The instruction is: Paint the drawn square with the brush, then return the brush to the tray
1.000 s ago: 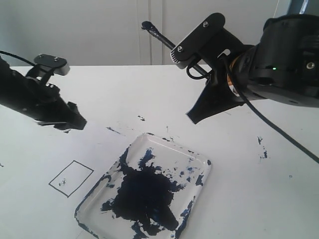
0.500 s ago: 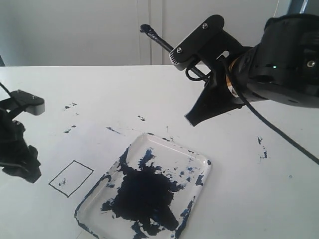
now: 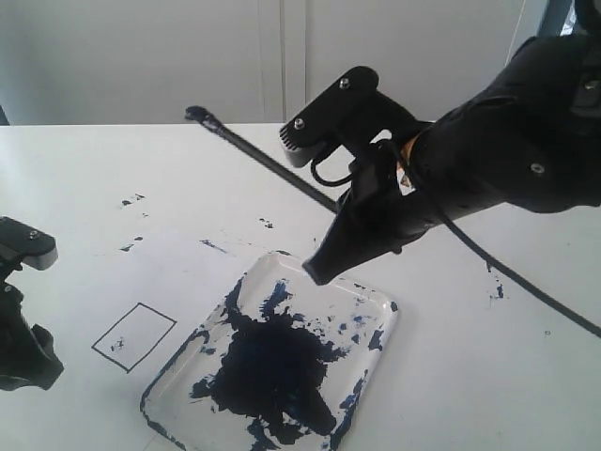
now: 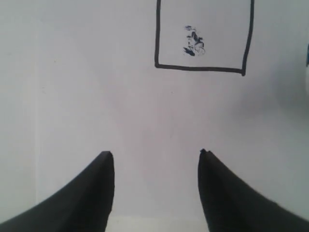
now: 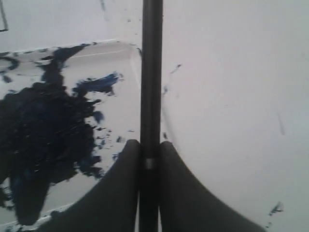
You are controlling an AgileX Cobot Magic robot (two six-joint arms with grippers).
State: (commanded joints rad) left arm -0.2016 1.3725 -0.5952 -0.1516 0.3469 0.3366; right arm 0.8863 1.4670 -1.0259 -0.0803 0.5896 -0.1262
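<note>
Surroundings: the tray (image 3: 383, 310) lies directly below the right gripper (image 3: 317, 271), its floor covered by a large dark navy paint blot (image 3: 272, 366) with splatters out to the rim. Small paint specks (image 3: 131, 199) mark the white table (image 3: 488, 376) on the far side of the tray. The drawn square (image 3: 134, 336) lies beside the tray, on the side facing the left gripper (image 3: 26, 374). Its interior is white except for a small cluster of dark marks (image 4: 193, 43).

Right gripper: the jaws are closed tight on the brush (image 3: 263, 160), pinching the shaft from both sides in the right wrist view (image 5: 150, 145). The arm is pitched down, fingertips over the tray's far rim (image 5: 96, 46). The brush shaft (image 5: 151, 72) runs out from the jaws, and its tip is raised in the air, well apart from both tray and square. A black cable (image 3: 512, 271) trails off the arm.

Left gripper: the jaws (image 4: 155, 154) stand apart with nothing between them, low over bare paper. The square (image 4: 205, 36) is near, just ahead of the fingertips.

Clearances: nothing stands between the brush tip and the square. The tray rim is the only raised edge under the right gripper. Bare table lies beyond the tray on the right arm's side.
</note>
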